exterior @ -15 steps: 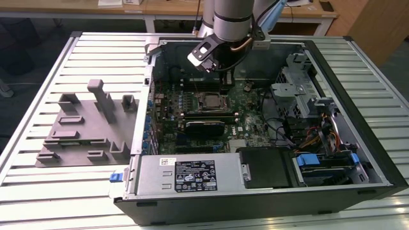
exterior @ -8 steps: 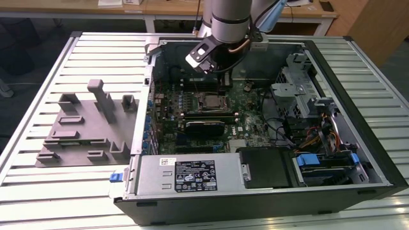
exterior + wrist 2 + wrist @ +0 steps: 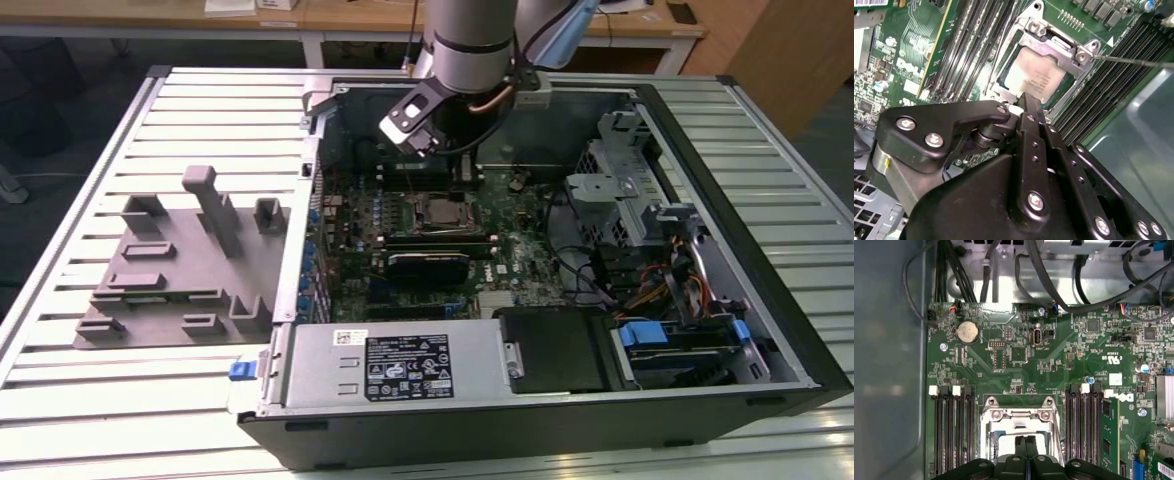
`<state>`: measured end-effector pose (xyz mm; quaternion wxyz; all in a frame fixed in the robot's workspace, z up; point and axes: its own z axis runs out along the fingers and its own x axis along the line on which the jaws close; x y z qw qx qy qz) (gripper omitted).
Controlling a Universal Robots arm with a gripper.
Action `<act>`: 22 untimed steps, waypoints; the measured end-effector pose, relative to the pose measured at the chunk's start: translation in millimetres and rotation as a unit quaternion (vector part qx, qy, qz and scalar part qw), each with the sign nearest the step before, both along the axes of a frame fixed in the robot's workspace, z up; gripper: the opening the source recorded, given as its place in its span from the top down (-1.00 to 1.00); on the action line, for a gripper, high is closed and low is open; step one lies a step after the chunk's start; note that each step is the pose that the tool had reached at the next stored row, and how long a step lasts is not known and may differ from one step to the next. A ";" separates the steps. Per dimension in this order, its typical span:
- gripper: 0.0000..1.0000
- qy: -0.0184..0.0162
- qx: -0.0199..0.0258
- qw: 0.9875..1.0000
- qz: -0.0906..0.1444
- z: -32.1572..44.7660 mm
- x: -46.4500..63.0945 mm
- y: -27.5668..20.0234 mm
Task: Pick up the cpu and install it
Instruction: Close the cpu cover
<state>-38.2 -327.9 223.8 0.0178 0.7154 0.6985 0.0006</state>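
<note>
The cpu [image 3: 1035,80], a flat square chip with a pale silver top, lies in the metal-framed socket [image 3: 1080,54] on the green motherboard [image 3: 1054,360]. In the exterior view the cpu [image 3: 439,208] sits in the middle of the board inside the open computer case [image 3: 787,330]. My gripper [image 3: 1025,98] hangs just above the chip, its two black fingers pressed together with nothing between them. In the first wrist view the gripper [image 3: 1026,441] is shut over the socket frame [image 3: 1019,415].
Black memory slots [image 3: 951,430] flank the socket on both sides. Cables [image 3: 1054,280] run along the case wall. A black card [image 3: 427,265] lies below the socket. A grey plastic fixture [image 3: 180,265] stands on the slatted table at the exterior view's left.
</note>
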 end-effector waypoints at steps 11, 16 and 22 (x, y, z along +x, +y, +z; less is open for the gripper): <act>0.79 0.000 0.000 1.000 0.000 -4.0 -9.9 -0.1; 0.79 0.000 0.000 1.000 0.000 -4.0 -10.0 -0.1; 0.79 0.000 0.000 1.000 0.010 -4.1 -10.0 -0.1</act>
